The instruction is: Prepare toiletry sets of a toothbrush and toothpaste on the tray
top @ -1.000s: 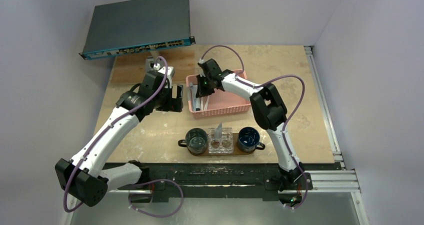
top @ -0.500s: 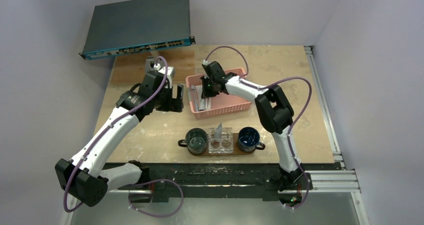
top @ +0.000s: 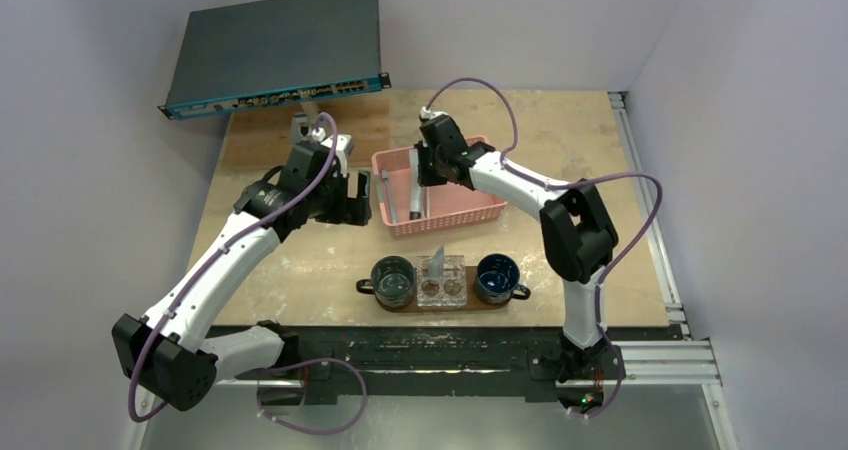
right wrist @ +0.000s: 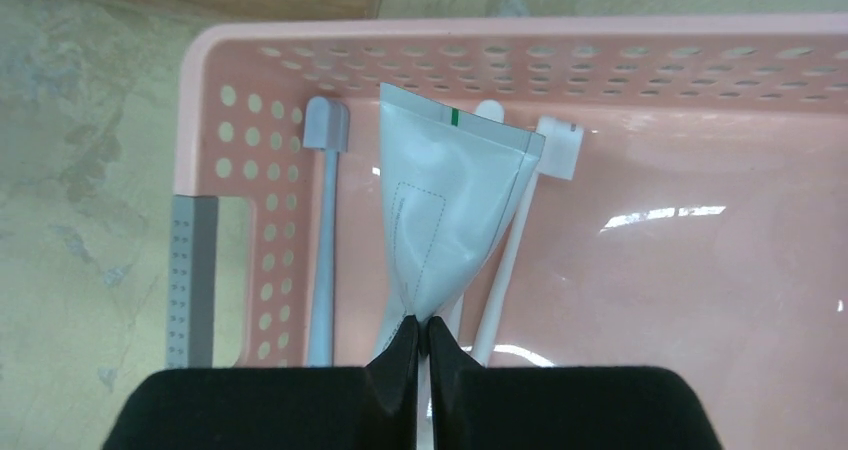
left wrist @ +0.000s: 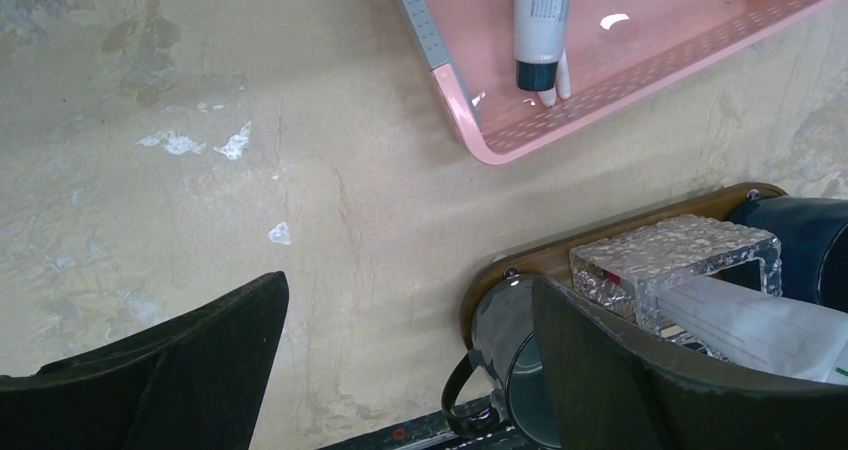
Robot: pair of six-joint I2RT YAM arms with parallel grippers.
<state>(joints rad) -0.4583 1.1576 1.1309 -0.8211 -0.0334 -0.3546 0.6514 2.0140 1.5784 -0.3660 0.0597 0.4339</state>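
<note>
Apparently the right tool pinches the tube around its middle.

The right claw leaves the tube's cap end visible.

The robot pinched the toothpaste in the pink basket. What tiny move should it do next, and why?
Probably lift it straight up. The right gripper is shut on the toothpaste tube, which lies over a white toothbrush inside the pink basket; it must clear the walls before reaching the tray.
</note>
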